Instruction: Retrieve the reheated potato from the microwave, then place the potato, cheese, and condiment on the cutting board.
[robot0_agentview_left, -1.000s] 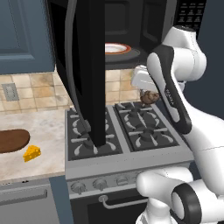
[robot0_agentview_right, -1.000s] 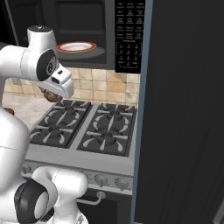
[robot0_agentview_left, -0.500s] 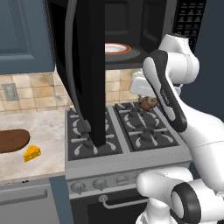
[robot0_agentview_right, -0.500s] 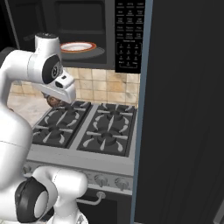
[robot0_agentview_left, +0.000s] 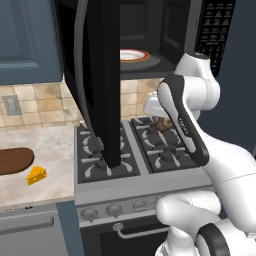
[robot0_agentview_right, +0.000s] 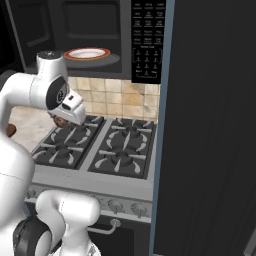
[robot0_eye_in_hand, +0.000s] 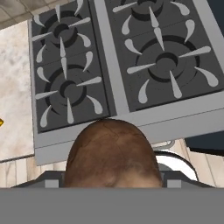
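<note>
My gripper (robot0_agentview_left: 161, 121) is shut on the potato (robot0_agentview_left: 163, 124), a brown mottled lump held above the stove's back burners, below the microwave (robot0_agentview_left: 165, 35). The right base view has the potato (robot0_agentview_right: 61, 121) tucked under the white hand. In the hand view the potato (robot0_eye_in_hand: 111, 155) bulges between the fingers, over the stove's front edge. The microwave door (robot0_agentview_left: 100, 80) stands wide open. At far left the dark brown cutting board (robot0_agentview_left: 12, 161) lies on the counter, with the yellow cheese (robot0_agentview_left: 36, 175) wedge beside it. The condiment is out of view.
A white plate with a red rim (robot0_agentview_left: 132, 55) sits inside the microwave. The open door hangs over the stove's left burners (robot0_agentview_left: 102, 150). A tall dark panel (robot0_agentview_right: 210, 125) walls off the right side. The beige counter (robot0_agentview_left: 45, 150) stretches left of the stove.
The arm has carried the potato down and a little to the left, away from the microwave opening and closer to the burners. The grip is unchanged.
</note>
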